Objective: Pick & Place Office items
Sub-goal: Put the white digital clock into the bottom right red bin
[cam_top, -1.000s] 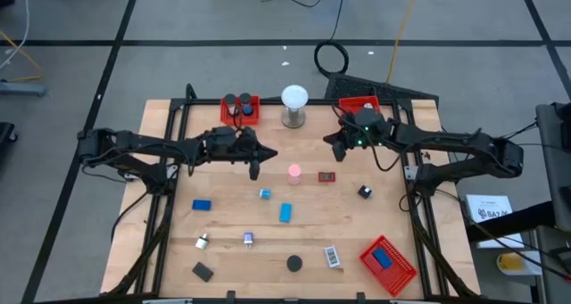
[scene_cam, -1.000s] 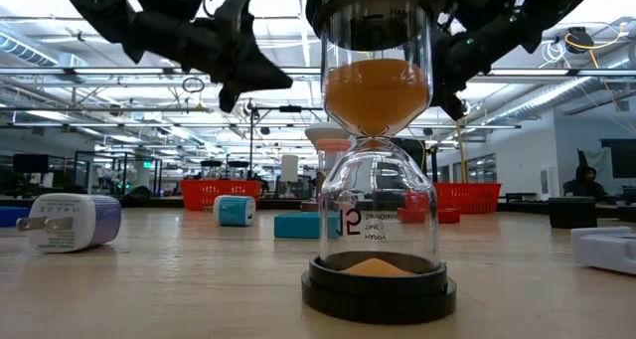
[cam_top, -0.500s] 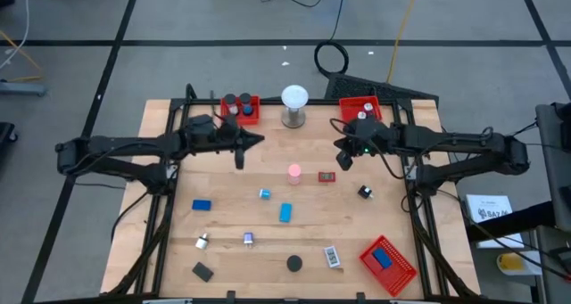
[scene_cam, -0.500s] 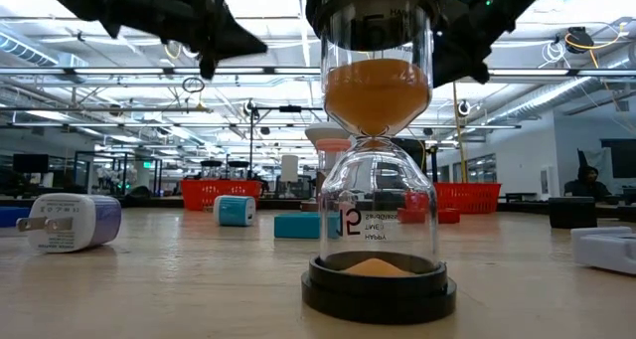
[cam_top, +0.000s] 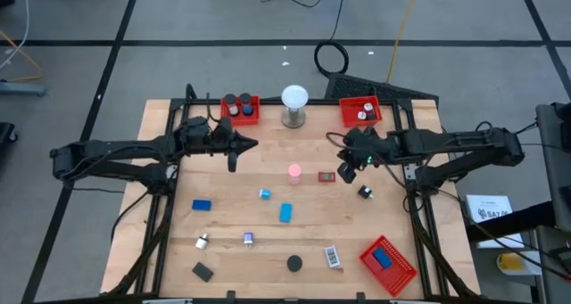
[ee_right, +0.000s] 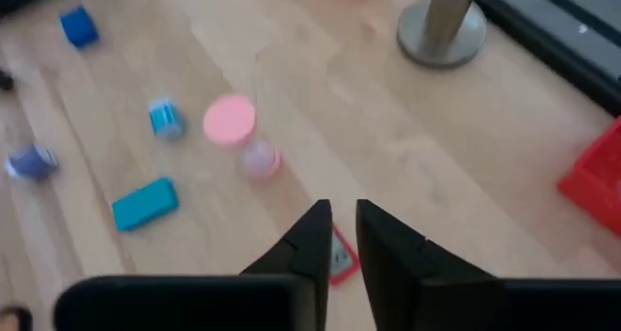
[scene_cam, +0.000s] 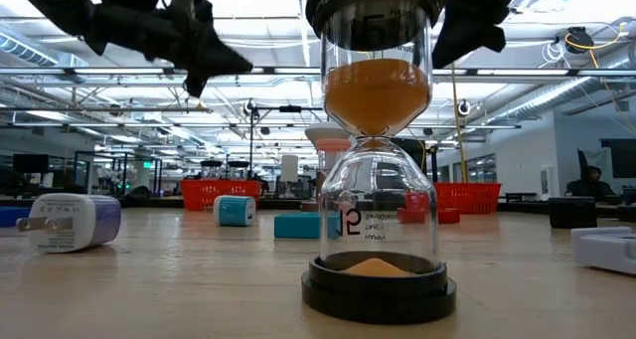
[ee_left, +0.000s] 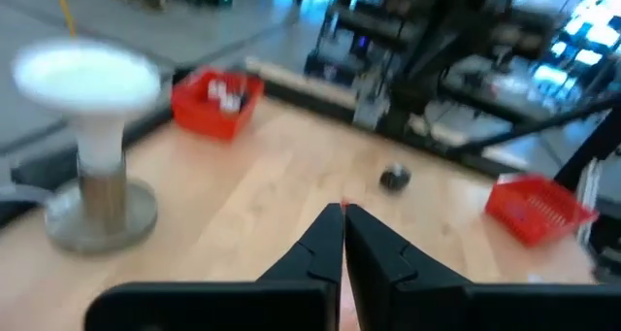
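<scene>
Small office items lie scattered on the wooden table: a pink hourglass (cam_top: 293, 171), a red piece (cam_top: 326, 176), a black piece (cam_top: 364, 193), blue blocks (cam_top: 285, 213) (cam_top: 202, 205), a white plug (cam_top: 202, 242) and a black-capped hourglass (scene_cam: 378, 180) near the front edge. My left gripper (cam_top: 234, 159) (ee_left: 343, 213) hovers shut and empty over the far-left part of the table. My right gripper (cam_top: 346, 171) (ee_right: 343, 213) hangs above the red piece, tilted down, its fingers a narrow gap apart with nothing between them.
Red mesh trays stand at the far left (cam_top: 241, 109), the far right (cam_top: 360, 112) and the near right corner (cam_top: 388, 262). A white globe on a metal base (cam_top: 294, 103) stands between the far trays. A black frame (cam_top: 165, 188) runs along both table sides.
My left gripper has drawn back toward the table's left edge and risen a little, staying shut. My right gripper has moved from beside the far right tray toward the near edge, and has tipped further downward. No item on the table has moved.
</scene>
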{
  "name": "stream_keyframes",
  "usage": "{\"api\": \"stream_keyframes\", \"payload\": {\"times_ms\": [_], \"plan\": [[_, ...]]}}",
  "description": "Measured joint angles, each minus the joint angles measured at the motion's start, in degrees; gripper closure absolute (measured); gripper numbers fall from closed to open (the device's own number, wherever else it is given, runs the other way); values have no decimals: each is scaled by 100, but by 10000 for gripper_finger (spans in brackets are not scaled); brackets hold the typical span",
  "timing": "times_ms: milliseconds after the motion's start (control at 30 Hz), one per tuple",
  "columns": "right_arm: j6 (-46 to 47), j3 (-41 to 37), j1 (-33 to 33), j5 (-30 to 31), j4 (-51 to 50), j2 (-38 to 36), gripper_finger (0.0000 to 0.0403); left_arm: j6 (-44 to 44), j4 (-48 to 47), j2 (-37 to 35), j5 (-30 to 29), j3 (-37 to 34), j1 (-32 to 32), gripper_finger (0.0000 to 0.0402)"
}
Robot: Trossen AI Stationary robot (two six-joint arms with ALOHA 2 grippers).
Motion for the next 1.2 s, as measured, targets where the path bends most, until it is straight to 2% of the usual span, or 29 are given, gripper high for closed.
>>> {"api": "stream_keyframes", "payload": {"times_ms": [167, 333, 467, 567, 733, 967, 1200], "plan": [[-266, 459, 191, -305, -637, 701, 303, 1, 10, -8, -8, -58, -98, 393], [-609, 513, 189, -655, -775, 1255, 244, 1, -31, 3, -10, -58, -101, 395], [-711, 513, 79, -772, -981, 1548, 201, -82, -60, 4, -10, -58, -121, 386], [-733, 511, -20, -799, -1072, 1708, 175, -86, -58, 3, -10, -58, -174, 395], [-488, 509, -73, -1328, -1150, 1792, 151, -81, -182, 3, -13, -58, -301, 393], [477, 467, 354, -1355, -848, 1783, 144, -32, -470, 3, -58, -58, -433, 395], [2961, 266, 1249, -1391, -455, 1783, 153, -40, -708, 3, -73, -58, -434, 388]]}}
